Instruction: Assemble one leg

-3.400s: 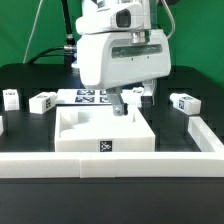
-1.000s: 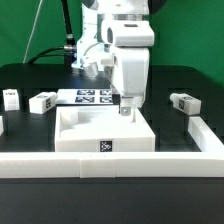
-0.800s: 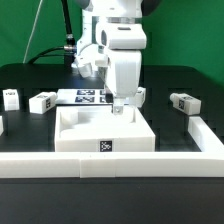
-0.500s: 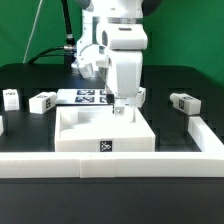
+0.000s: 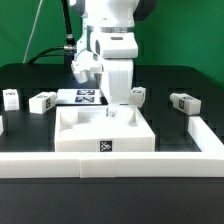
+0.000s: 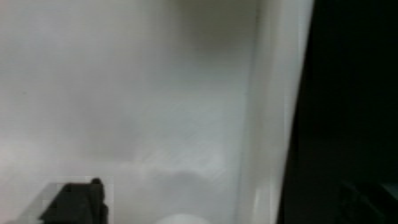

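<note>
My gripper (image 5: 112,106) points straight down over the far part of the white tray-like panel (image 5: 75,133). Its raised edge runs there, right under the hand, partly hidden by it. In the wrist view one dark finger (image 6: 75,201) shows far to one side over the blurred white panel (image 6: 143,90). A pale round shape between the jaws may be part of the panel. The jaws stand wide apart. Loose legs with marker tags lie on the table at the far left (image 5: 10,97), left (image 5: 44,101), behind the hand (image 5: 137,95) and right (image 5: 183,101).
The marker board (image 5: 86,96) lies behind the panel. A long white rail (image 5: 60,166) runs along the front, and another white rail (image 5: 206,135) runs down the exterior view's right. The table is black, with a green backdrop behind.
The hand has turned about its vertical axis and shifted toward the exterior view's left. The loose legs and the panel have not moved.
</note>
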You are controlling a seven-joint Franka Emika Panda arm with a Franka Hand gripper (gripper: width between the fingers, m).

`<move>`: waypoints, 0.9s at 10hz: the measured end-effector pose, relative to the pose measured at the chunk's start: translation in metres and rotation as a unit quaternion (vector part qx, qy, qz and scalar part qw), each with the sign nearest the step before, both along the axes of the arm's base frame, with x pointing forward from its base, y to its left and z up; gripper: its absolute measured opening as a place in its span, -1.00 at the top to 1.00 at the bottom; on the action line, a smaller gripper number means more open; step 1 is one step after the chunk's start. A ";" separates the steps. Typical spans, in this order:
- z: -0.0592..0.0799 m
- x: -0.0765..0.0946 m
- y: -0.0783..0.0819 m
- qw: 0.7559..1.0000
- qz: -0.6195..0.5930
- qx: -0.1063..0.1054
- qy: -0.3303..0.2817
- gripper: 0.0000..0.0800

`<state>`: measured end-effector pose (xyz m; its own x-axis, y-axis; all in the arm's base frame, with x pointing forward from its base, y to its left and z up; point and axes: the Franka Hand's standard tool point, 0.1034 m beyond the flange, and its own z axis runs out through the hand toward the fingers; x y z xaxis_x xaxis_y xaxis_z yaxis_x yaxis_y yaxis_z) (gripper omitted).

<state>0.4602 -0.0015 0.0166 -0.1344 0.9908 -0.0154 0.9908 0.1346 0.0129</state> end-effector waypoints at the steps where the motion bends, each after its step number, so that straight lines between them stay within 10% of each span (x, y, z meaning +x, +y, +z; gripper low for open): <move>1: -0.005 -0.001 0.001 1.000 0.000 0.001 0.004 -0.62; 5: -0.009 -0.001 0.002 1.000 0.000 0.003 0.007 -0.32; 8: -0.009 -0.001 0.002 1.000 0.000 0.003 0.007 0.80; 9: -0.009 -0.002 0.001 1.000 -0.001 0.003 0.008 0.80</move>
